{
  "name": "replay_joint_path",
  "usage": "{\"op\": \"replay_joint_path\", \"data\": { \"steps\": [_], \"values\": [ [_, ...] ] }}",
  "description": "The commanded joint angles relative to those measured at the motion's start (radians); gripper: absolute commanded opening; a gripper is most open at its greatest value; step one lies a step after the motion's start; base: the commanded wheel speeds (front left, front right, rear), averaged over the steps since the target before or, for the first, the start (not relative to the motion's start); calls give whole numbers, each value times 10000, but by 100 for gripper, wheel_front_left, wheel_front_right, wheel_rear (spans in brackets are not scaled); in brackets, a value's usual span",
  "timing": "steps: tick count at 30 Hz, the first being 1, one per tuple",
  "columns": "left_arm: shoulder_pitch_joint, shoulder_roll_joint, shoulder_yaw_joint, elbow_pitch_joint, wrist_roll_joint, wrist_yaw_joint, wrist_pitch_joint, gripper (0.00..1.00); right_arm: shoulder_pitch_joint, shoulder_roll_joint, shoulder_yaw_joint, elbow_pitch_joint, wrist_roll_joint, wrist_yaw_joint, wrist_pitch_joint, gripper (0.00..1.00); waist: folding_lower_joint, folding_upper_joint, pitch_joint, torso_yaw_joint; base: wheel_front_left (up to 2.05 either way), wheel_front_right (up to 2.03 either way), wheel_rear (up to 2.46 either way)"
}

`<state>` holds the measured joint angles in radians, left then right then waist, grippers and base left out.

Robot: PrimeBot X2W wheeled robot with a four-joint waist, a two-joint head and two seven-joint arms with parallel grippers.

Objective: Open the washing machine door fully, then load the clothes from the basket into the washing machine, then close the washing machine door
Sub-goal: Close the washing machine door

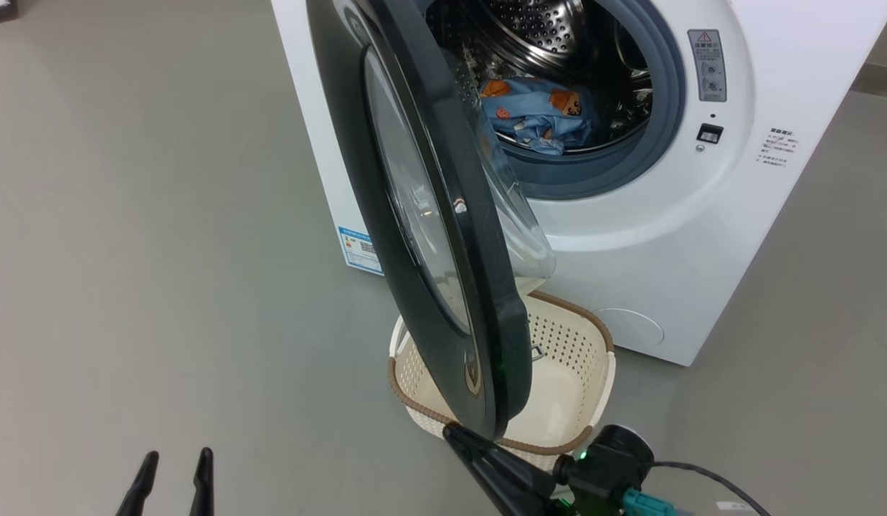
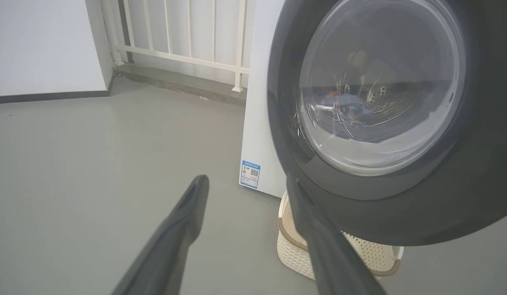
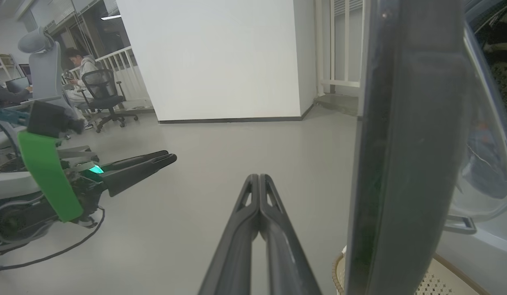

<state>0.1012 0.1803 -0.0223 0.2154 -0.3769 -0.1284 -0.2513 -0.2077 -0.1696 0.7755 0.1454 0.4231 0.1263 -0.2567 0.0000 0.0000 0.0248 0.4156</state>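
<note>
The washing machine [image 1: 701, 236] stands with its round black-rimmed door [image 1: 443, 236] swung out, seen nearly edge-on. The light blue bear-print clothes [image 1: 536, 115] lie inside the steel drum. Below the door the cream basket [image 1: 586, 358] sits on the floor, and I see no clothes in it. My right gripper [image 1: 454, 432] is shut with nothing in it, its tip close to the door's lower rim on the outer side; contact is unclear. In the right wrist view its fingers [image 3: 258, 180] sit left of the door's edge [image 3: 409, 143]. My left gripper [image 1: 174, 466] is open and holds nothing, left of the door [image 2: 380, 196].
Bare grey floor spreads to the left of the machine. A blue label [image 2: 250, 174] is on the machine's side, with a white railing [image 2: 175, 41] and wall behind. People sit on office chairs [image 3: 99, 88] far off. A cable [image 1: 708, 480] trails from my right arm.
</note>
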Motion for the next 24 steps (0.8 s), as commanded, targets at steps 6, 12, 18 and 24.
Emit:
{"op": "replay_joint_path", "data": {
  "steps": [6,12,18,24],
  "values": [
    [-531,136,237,-132,-51,-23,-105,100,-478,319,-130,225,75,44,-51,0,0,0,-34,83,0,0,0],
    [-564,123,190,-132,-61,-23,-105,100,-514,447,-414,404,-25,44,-51,0,0,0,-1,166,0,0,0],
    [-587,88,179,-159,-73,-23,-105,100,-586,521,-699,562,-109,44,-51,0,0,0,79,228,0,0,0],
    [-642,73,202,-213,-104,-23,-105,100,-713,492,-1005,678,-229,44,-51,0,0,0,211,241,0,0,0]
  ]
}}
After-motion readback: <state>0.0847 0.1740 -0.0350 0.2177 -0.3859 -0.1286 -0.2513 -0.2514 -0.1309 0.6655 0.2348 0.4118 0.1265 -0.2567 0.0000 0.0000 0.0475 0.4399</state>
